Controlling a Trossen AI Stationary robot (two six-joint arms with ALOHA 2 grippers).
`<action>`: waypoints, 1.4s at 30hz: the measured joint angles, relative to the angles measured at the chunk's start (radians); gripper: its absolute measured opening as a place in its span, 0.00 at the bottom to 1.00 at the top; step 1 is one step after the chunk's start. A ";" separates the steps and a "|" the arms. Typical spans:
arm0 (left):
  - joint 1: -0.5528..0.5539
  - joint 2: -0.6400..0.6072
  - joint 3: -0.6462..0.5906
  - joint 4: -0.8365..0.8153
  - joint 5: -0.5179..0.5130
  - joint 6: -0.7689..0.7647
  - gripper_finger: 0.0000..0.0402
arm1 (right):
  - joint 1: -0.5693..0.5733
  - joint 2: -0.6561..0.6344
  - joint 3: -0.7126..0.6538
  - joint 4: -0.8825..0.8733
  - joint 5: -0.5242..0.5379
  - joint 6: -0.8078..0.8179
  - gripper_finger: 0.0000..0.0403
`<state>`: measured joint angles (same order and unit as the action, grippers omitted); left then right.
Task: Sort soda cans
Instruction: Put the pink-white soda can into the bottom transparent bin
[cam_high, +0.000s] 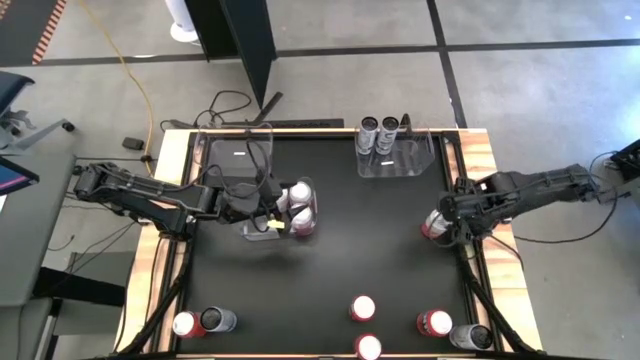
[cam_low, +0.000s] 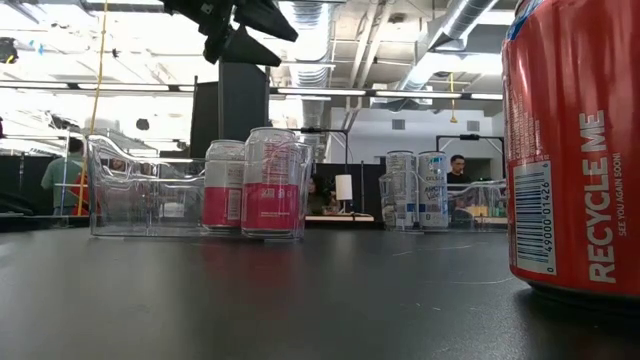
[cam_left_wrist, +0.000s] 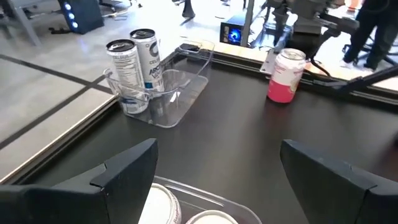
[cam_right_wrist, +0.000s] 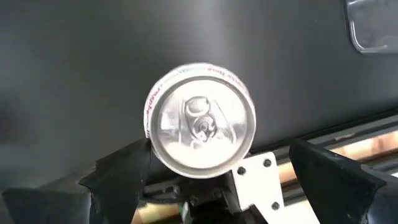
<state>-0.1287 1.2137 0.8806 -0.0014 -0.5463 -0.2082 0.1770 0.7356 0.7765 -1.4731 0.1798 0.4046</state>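
Observation:
My left gripper (cam_high: 272, 212) hangs open above a clear bin (cam_low: 120, 195) holding pink-and-white soda cans (cam_high: 301, 208); their white tops (cam_left_wrist: 163, 205) show below its fingers. My right gripper (cam_high: 441, 222) points down, open, over a lone pink-and-white can (cam_right_wrist: 200, 118) standing upright on the mat by the table's right edge. Its fingers stand on either side of the can's top and seem apart from it. Two silver cans (cam_high: 378, 130) stand in a second clear bin (cam_high: 400, 158) at the far edge.
Along the near edge stand a red can (cam_high: 184, 323), a dark can (cam_high: 219, 320), three more cans (cam_high: 363, 307) (cam_high: 369, 347) (cam_high: 433, 322) and a silver one (cam_high: 470, 337). A red can (cam_low: 575, 150) looms close in the low view. Wooden rails (cam_high: 478, 150) frame the black mat.

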 joint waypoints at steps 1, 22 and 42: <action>0.000 0.000 0.000 0.000 0.000 0.009 0.83 | -0.018 0.004 0.000 0.015 -0.012 -0.010 0.99; 0.000 0.000 0.000 -0.010 0.057 0.164 0.83 | -0.278 0.245 -0.020 0.135 -0.171 -0.116 0.99; 0.000 0.000 0.000 -0.057 0.073 0.250 0.83 | -0.448 0.444 -0.019 0.149 -0.333 -0.232 0.96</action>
<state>-0.1284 1.2133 0.8806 -0.0588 -0.4736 0.0418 -0.2707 1.1799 0.7574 -1.3239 -0.1534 0.1722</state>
